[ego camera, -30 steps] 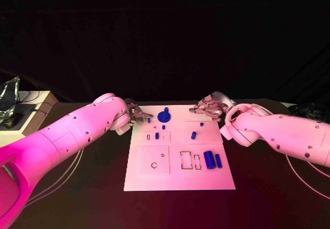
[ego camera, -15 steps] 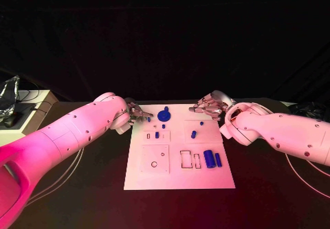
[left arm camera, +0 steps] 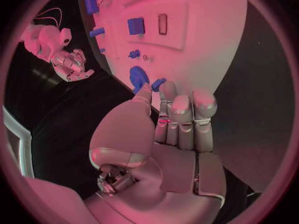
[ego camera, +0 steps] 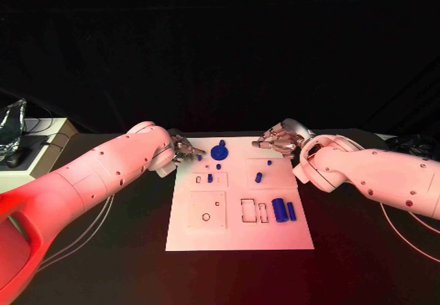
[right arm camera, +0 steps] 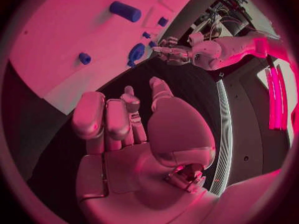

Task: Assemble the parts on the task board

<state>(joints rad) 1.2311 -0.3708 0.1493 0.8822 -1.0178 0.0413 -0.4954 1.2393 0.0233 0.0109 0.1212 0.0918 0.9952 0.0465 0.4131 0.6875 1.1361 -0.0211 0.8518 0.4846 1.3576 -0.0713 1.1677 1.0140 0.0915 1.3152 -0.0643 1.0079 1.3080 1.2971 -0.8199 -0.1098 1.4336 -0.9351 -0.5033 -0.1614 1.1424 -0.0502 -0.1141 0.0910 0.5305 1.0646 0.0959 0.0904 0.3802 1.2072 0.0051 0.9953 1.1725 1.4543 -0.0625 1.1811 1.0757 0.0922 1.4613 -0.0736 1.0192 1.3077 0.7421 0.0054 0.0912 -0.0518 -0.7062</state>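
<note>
The white task board (ego camera: 238,222) lies in the middle of the black table. At its far end sits a round blue part (ego camera: 219,152), and small blue pegs (ego camera: 210,178) stand in the middle rows. Two blue cylinders (ego camera: 278,210) lie near the right edge. My left hand (ego camera: 184,151) hovers at the board's far left corner with its fingers bent and nothing in them. A small blue piece (left arm camera: 158,83) lies just beyond its fingertips. My right hand (ego camera: 278,141) is at the far right corner, above the board (right arm camera: 69,40), fingers loosely apart and holding nothing.
A pale box (ego camera: 37,149) with cables stands at the table's left edge. Thin cables (ego camera: 87,229) run along the table beside my left arm, and another cable (ego camera: 404,235) lies under my right arm.
</note>
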